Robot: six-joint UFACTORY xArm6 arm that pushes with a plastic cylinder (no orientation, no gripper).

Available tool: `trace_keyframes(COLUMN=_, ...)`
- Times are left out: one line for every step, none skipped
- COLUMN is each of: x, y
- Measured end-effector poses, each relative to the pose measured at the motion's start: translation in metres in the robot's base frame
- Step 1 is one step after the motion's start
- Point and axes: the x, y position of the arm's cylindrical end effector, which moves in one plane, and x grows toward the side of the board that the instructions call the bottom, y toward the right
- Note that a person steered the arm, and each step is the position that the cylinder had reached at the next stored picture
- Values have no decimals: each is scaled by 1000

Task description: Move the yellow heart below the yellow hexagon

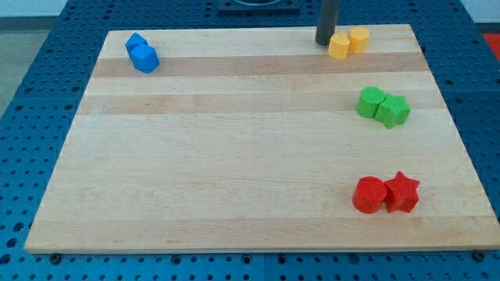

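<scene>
Tip: my tip (325,42) was seen at the view's top edge of the tabletop (234,156), touching or just beside the left yellow block at about its 9 o'clock.
Claw: none was fitted; the arm ended in a plain dark rod, so no wide, narrow or holding state could be told.
Yellow pair: two yellow blocks sat touching at the view's top right. The left one (339,46) was taken to be the yellow heart and the right one (358,38) the yellow hexagon, though the shapes were too small to be made out with certainty.
Target place: the spot at 6 o'clock of the yellow hexagon was bare wood, well above the green blocks.
Step in hand: the heart was judged to be at about 8 o'clock of the hexagon, so only a short shift was thought to be needed.
How it would be done well: the tip would best be brought round to the heart's 10 o'clock side, and a slow push toward 4 o'clock given, so that the heart slid under the hexagon without the hexagon being nudged.
Risk: a straight push toward 3 o'clock was judged likely to drive both blocks along together.
Other blocks: two blue blocks (142,54) at the top left, two green blocks (383,107), a red cylinder (369,194) and a red star (402,192) were well apart from the path.
</scene>
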Motion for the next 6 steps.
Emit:
trace_keyframes(x=10, y=7)
trace_keyframes(x=15, y=17)
trace_keyframes(x=15, y=17)
trace_keyframes(x=15, y=17)
trace_keyframes(x=15, y=17)
trace_keyframes(x=20, y=17)
